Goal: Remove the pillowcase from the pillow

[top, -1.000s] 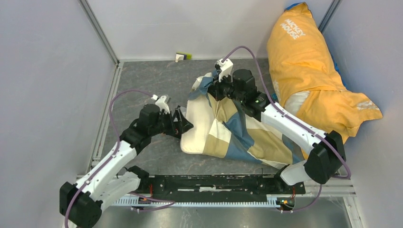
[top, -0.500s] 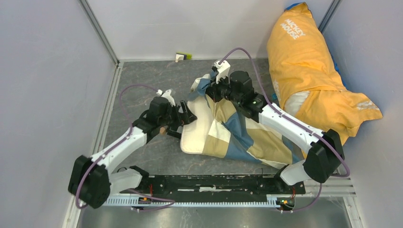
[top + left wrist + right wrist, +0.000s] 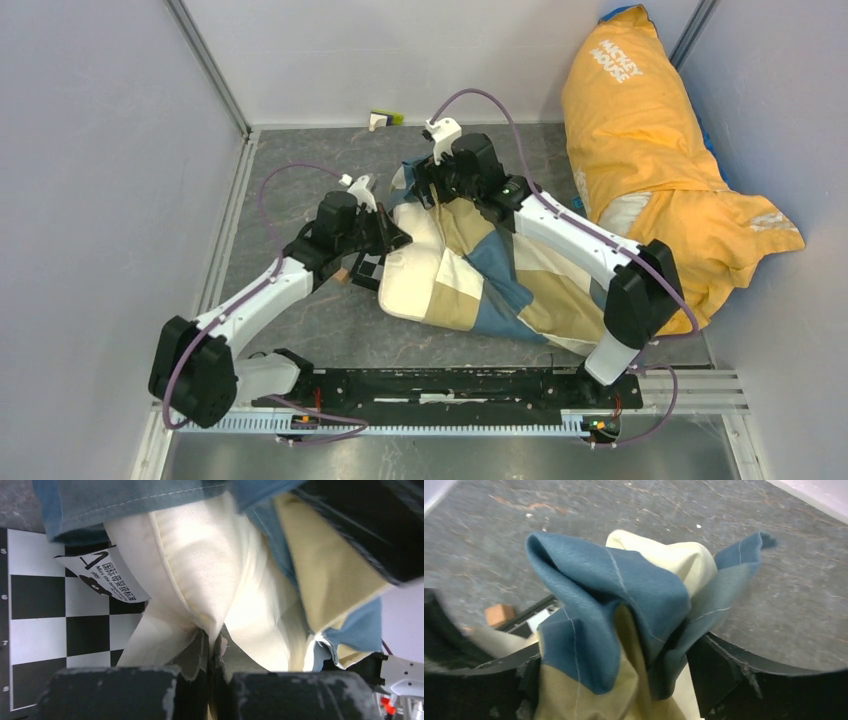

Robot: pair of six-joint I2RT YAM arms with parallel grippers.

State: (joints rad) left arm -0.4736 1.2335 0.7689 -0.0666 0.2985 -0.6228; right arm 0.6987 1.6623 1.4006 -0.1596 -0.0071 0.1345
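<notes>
A big orange bundle [image 3: 650, 150] fills the far right corner. In the middle lies the checked pillowcase [image 3: 500, 285], with the cream pillow [image 3: 200, 555] bulging from its left end. The right arm reaches forward and left, its right gripper [image 3: 624, 680] opening around bunched pillowcase cloth. The left arm stretches forward and right, its left gripper [image 3: 212, 647] pinching the pillow's corner above a checkerboard [image 3: 40, 605].

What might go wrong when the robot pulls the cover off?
The left gripper pinches only a thin fold of the pillow; it may slip free. The right gripper is letting go of a bunched wad of pillowcase, which might catch on the pillow instead of sliding. The checkerboard underneath may get dragged.
</notes>
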